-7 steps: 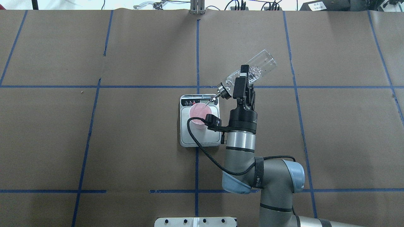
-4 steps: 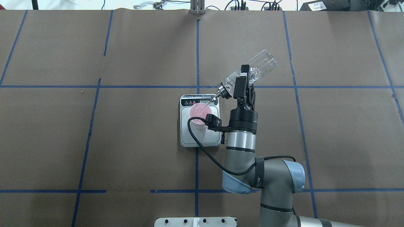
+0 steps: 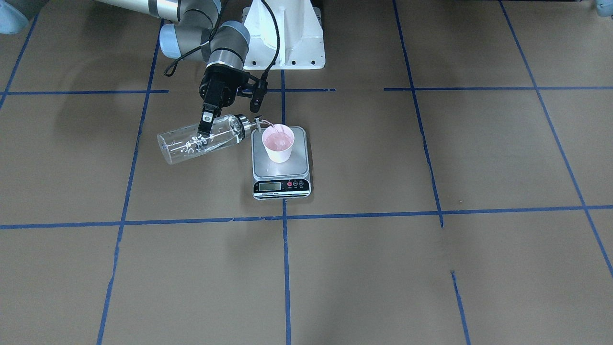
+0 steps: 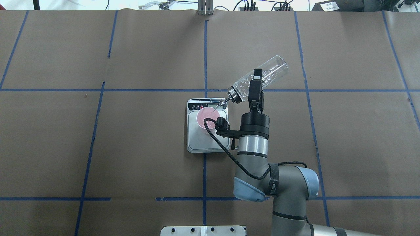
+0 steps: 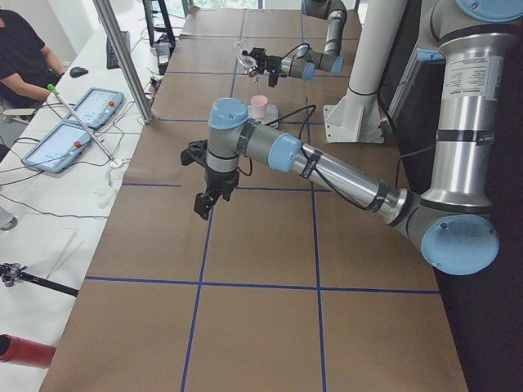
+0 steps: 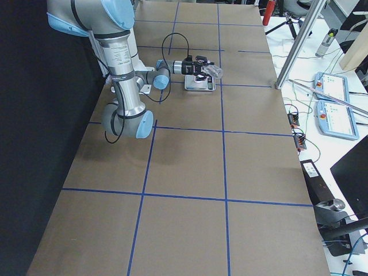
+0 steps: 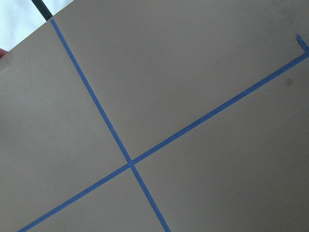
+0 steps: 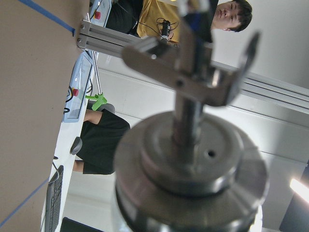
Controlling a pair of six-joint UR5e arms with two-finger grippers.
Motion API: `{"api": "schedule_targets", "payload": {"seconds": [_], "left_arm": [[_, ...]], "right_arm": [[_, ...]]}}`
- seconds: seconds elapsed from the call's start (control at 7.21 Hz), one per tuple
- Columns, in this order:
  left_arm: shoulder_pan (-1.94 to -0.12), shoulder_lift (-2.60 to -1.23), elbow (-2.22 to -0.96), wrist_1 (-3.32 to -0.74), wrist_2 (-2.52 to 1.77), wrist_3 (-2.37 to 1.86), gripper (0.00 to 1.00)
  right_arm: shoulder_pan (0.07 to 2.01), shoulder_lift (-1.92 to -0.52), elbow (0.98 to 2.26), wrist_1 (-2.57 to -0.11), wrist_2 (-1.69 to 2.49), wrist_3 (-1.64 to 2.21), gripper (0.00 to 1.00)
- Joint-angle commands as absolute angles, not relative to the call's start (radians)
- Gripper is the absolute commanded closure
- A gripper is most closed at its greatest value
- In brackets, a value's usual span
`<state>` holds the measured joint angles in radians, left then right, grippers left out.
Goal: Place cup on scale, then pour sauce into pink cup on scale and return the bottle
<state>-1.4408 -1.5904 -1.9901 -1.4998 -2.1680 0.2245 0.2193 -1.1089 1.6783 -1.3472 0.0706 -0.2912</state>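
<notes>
The pink cup (image 4: pixel 206 115) stands on the scale (image 4: pixel 200 144), on the back half of its silver platform (image 3: pixel 268 165). My right gripper (image 4: pixel 256 82) is shut on the clear glass bottle (image 4: pixel 267 72), which is tipped with its base raised. Its metal spout (image 4: pixel 220 105) reaches over the cup's rim (image 3: pixel 270 128). The sauce barely shows through the glass; the cup's inside (image 3: pixel 279 140) looks pink. The right wrist view is filled by the bottle's silver collar (image 8: pixel 193 164). My left gripper (image 5: pixel 204 204) hangs over bare table in the exterior left view; it is open.
The white robot base (image 3: pixel 282 38) sits behind the scale. Blue tape lines (image 4: pixel 205 49) divide the brown table cover. My left arm (image 5: pixel 327 167) stretches low across the table's left end. A person (image 5: pixel 20 49), tablets (image 5: pixel 82 110) and a metal post (image 5: pixel 122 57) are beyond the table's long side opposite the robot base.
My right wrist has turned a little and shifted slightly right with the bottle. Its cable now crosses the cup's near side. The spout stays over the cup.
</notes>
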Motion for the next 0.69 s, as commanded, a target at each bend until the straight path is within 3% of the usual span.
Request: {"api": "schedule_targets", "payload": {"seconds": [0.0, 0.56], "left_arm": [[-1.442, -1.589, -1.993, -1.499, -2.168, 0.224, 0.00], [-1.443, -1.592, -1.993, -1.496, -2.168, 0.222, 0.00]], "right_arm": [[0.218, -1.106, 1.677, -1.324, 0.110, -0.229, 1.00], [0.206, -1.104, 1.687, -1.324, 0.195, 0.039, 1.00]]}}
